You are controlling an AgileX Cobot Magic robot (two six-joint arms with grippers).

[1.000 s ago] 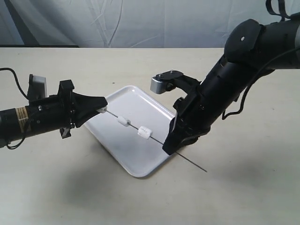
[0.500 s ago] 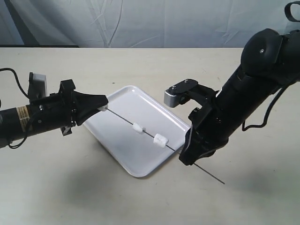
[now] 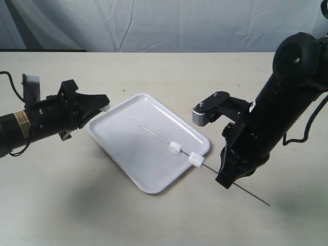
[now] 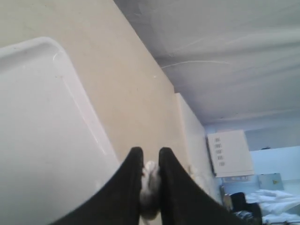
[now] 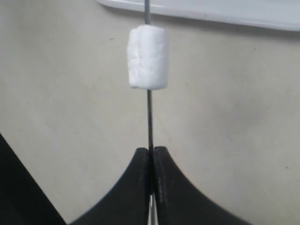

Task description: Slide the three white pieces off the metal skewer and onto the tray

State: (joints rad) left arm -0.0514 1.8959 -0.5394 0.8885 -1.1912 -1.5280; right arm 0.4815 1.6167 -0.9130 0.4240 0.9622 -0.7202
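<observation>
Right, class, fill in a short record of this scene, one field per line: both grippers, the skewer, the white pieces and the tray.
left gripper: shut on one white piece, beside a tray corner
right gripper: shut on the metal skewer
on the skewer: two pieces, inner piece and outer piece
skewer's free end: bare, above the tray
loose pieces on tray: none visible

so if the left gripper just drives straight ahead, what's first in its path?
Probably nothing. The left gripper, shut on a white piece, points along the tray rim over bare table. The skewer lies off to one side. Its height is hard to judge.
</observation>
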